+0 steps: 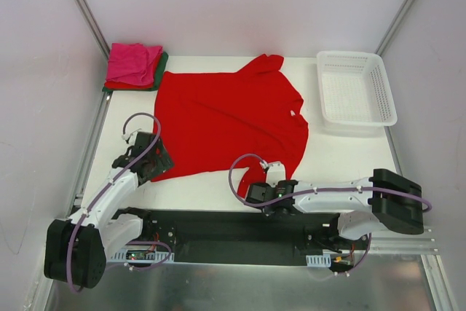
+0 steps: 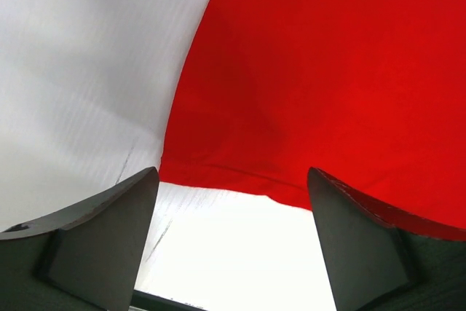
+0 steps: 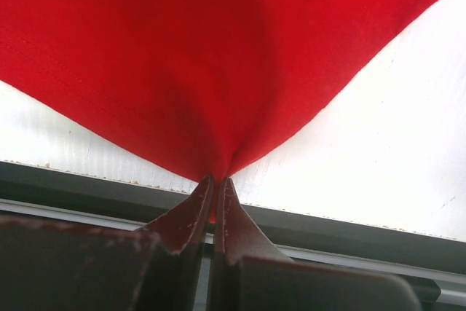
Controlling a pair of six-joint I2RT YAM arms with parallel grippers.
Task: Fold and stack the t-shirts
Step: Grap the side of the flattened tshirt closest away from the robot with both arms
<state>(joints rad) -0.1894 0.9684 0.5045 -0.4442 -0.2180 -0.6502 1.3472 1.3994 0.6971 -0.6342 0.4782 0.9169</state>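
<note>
A large bright red t-shirt (image 1: 226,118) lies spread flat on the white table (image 1: 342,158). My right gripper (image 1: 255,186) is at its near sleeve. In the right wrist view the right gripper (image 3: 218,178) is shut on a pinched point of the red cloth (image 3: 218,49). My left gripper (image 1: 159,164) sits at the shirt's near left corner. In the left wrist view the left gripper (image 2: 233,172) stands open, its fingers (image 2: 109,231) either side of the hem of the red shirt (image 2: 328,71), nothing held. Folded magenta (image 1: 135,63), red and dark green (image 1: 162,69) t-shirts are stacked at the back left.
A white lattice basket (image 1: 357,87) stands at the back right corner. The black base rail (image 1: 233,234) runs along the table's near edge. Grey walls close in on both sides.
</note>
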